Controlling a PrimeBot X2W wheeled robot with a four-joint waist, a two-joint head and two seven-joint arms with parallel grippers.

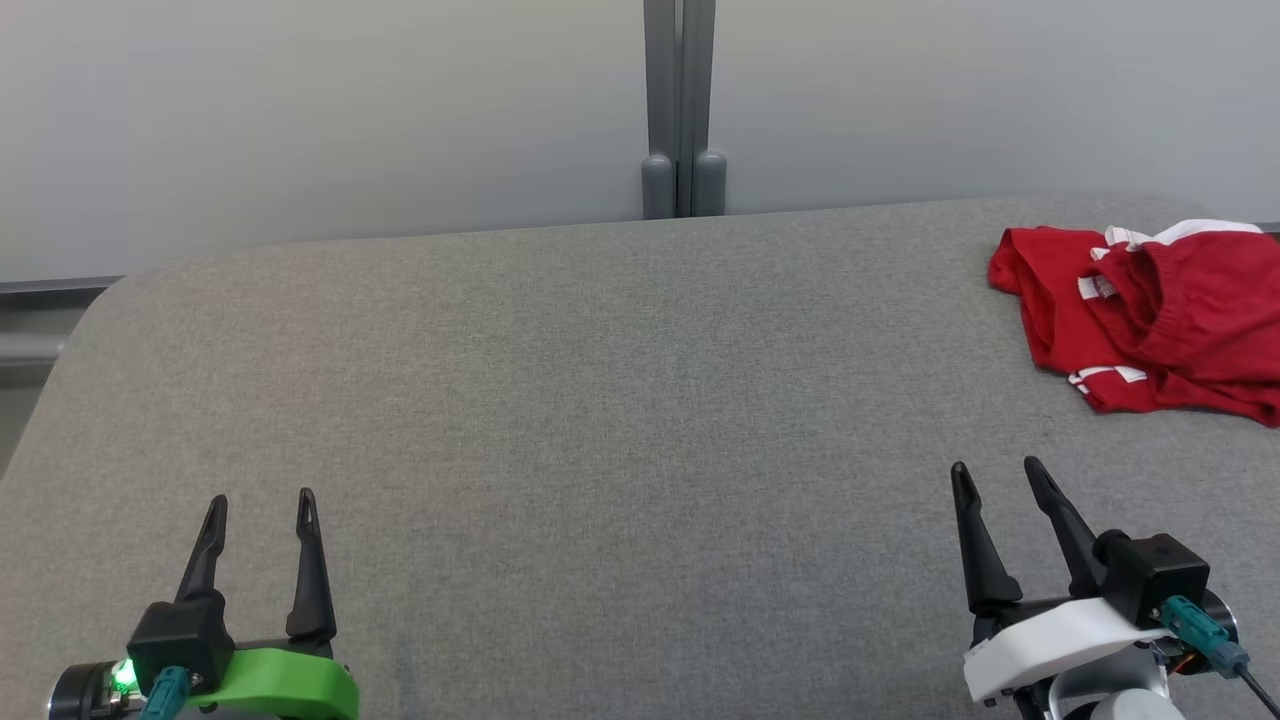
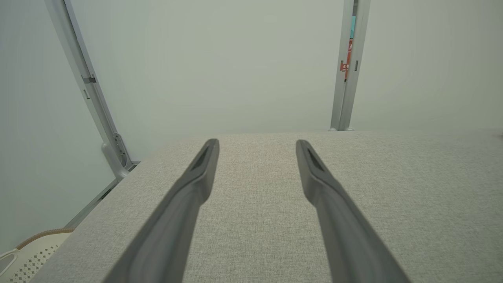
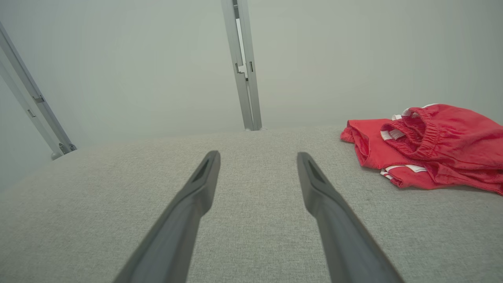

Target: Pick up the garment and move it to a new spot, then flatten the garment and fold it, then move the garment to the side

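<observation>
The garment (image 1: 1150,315) is a pair of red shorts with white trim, lying crumpled at the far right of the grey table (image 1: 600,400). In the right wrist view the garment (image 3: 428,145) lies ahead and to the right of my fingers. My right gripper (image 1: 995,470) hovers open at the lower right, well short of the garment, nothing between its fingers. At the lower left my left gripper (image 1: 262,498) is open too and holds nothing. Seen from the wrists, the left gripper (image 2: 257,142) and right gripper (image 3: 258,154) point over bare cloth.
A grey post (image 1: 680,110) stands behind the table's far edge against a pale wall. The table's rounded far-left corner (image 1: 110,290) drops off to the floor. A perforated white basket (image 2: 23,255) sits below the table's left side.
</observation>
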